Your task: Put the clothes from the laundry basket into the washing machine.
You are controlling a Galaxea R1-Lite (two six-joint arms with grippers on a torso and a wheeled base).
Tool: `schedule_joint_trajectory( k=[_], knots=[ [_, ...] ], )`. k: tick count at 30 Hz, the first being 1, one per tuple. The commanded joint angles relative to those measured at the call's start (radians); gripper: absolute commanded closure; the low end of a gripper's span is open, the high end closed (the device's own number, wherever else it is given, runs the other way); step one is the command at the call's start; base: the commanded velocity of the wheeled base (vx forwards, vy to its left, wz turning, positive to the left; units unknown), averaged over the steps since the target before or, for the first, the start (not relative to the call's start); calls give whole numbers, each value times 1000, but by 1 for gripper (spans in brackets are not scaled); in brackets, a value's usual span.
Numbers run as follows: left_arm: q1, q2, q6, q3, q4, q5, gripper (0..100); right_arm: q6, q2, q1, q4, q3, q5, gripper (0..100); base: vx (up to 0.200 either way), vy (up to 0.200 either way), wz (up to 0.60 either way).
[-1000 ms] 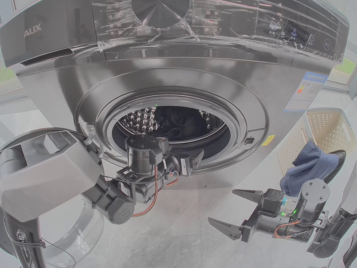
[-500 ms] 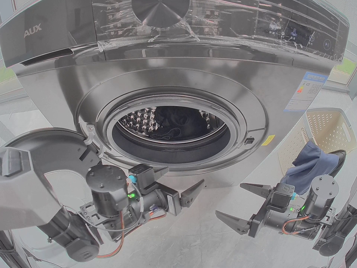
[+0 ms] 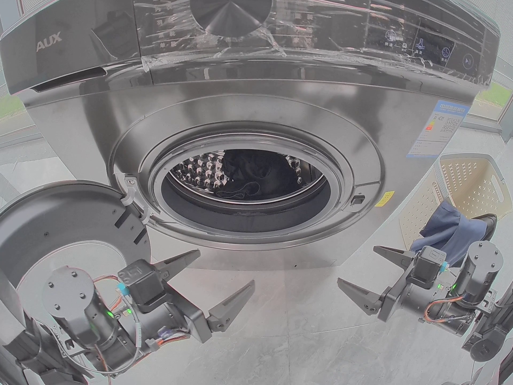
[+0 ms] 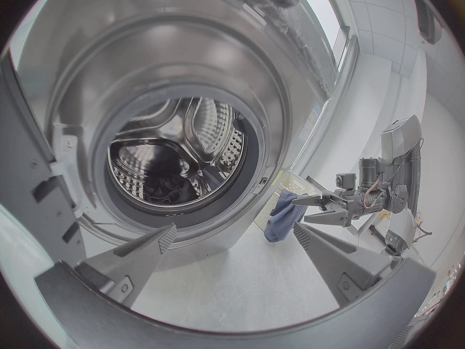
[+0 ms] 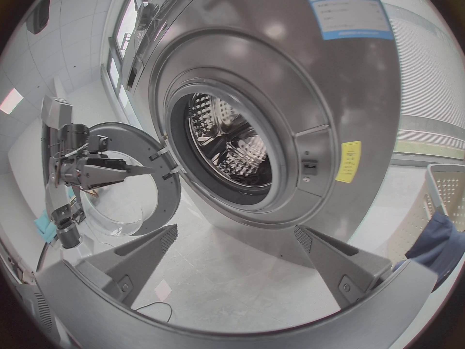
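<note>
The washing machine [image 3: 256, 108] stands with its round door [image 3: 64, 225] swung open to the left. Dark clothes [image 3: 251, 175] lie deep in the drum, and the left wrist view shows them too [image 4: 162, 180]. A blue garment [image 3: 446, 231] hangs over the rim of the beige laundry basket [image 3: 473, 183] at the right. My left gripper [image 3: 224, 268] hovers low in front of the door, open and holding nothing. My right gripper [image 3: 357, 266] is open and holds nothing, just left of the blue garment [image 5: 438, 248] and facing the machine.
Pale floor tiles [image 3: 299, 322] stretch between the two grippers below the drum mouth. The open door [image 5: 145, 146] takes up the space at the left. The basket [image 4: 295, 182] leans against the machine's right front corner.
My left gripper has drawn back from the drum's lip, up and to the left, with its fingers spread wider. My right gripper has drifted a little right, toward the basket.
</note>
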Motion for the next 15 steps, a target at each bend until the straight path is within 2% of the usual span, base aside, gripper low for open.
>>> schedule_joint_trajectory(
  k=[1, 5, 9, 11, 14, 15],
  knots=[
    [-1, -121, 14, 64, 2, 18, 0, -2, -83, -48, 6, 34, -27, 0, 0, 0, 0],
    [16, -208, 12, 112, 10, 20, 0, -3, -140, -103, 13, 80, -27, 0, 0, 0, 0],
    [38, -266, 9, 155, 20, 32, 0, 1, -181, -131, 31, 91, -28, 0, -200, 0, 0],
    [47, -335, 16, 155, 73, 67, 0, 0, -232, -152, 74, 91, -39, 0, -200, 0, 0],
    [64, -426, 26, 155, 174, 73, 0, -2, -302, -152, 149, 91, -62, 0, -200, 0, 0],
    [71, -460, 29, 155, 218, 75, 0, -2, -330, -152, 183, 91, -76, 0, 0, 0, 0]
  ],
)
